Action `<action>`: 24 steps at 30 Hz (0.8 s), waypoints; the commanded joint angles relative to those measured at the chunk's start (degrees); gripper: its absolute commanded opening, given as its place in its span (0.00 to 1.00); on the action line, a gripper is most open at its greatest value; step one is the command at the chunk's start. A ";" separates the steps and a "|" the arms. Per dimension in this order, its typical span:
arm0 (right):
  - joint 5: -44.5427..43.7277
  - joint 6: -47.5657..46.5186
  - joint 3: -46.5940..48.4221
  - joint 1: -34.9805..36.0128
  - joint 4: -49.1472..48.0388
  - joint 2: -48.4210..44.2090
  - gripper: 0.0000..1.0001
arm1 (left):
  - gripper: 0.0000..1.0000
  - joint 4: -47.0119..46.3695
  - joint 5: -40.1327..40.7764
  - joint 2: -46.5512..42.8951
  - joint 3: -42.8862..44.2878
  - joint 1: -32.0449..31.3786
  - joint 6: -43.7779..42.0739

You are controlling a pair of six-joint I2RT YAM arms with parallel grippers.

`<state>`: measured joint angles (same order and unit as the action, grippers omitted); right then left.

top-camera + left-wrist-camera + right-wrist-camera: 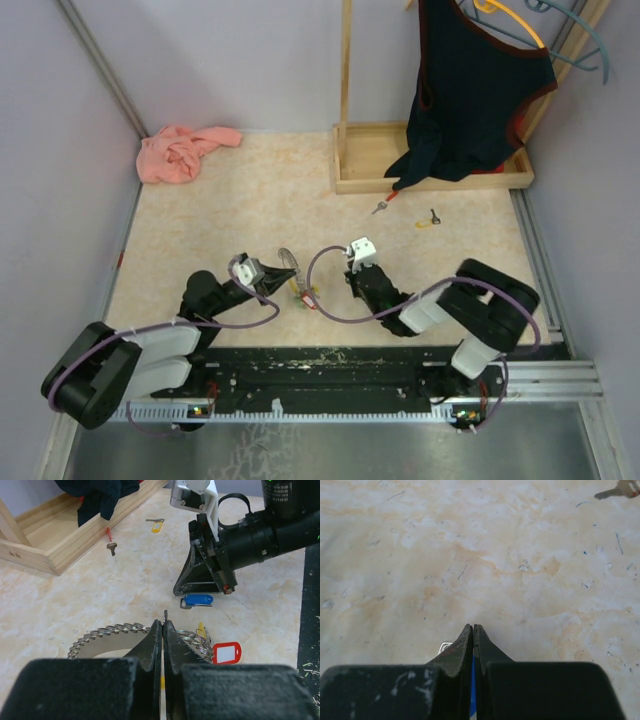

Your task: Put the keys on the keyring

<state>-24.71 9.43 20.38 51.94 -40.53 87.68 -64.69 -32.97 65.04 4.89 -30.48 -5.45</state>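
Between the clenched jaws of my left gripper [163, 625] sits the keyring [114, 628]. My right gripper [473, 627] is pressed shut, the blue key [197, 600] just beneath its jaw tips.

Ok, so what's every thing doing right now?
Left gripper: shut on the keyring.
Right gripper: shut and empty, just above the blue key.
Red key: lying loose by the tray.
Yellow key: lying loose too.
Pink cloth: crumpled in the corner.
Dark top: hanging up.
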 commanded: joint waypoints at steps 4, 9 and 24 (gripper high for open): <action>-17.05 -6.16 4.91 2.67 -33.91 17.28 0.00 | 0.01 -0.81 1.92 -1.96 -0.64 0.07 -1.12; -18.97 -6.44 7.62 3.03 -35.19 21.08 0.00 | 0.01 -1.08 2.49 -2.06 -0.74 0.00 -0.95; -0.76 2.08 17.21 -0.90 15.20 0.51 0.47 | 0.01 0.26 3.46 -4.83 -1.23 0.07 -1.00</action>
<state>-35.59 7.53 31.44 53.71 -45.67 97.38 -63.29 -29.95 61.34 3.90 -30.48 -6.07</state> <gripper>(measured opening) 0.429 0.015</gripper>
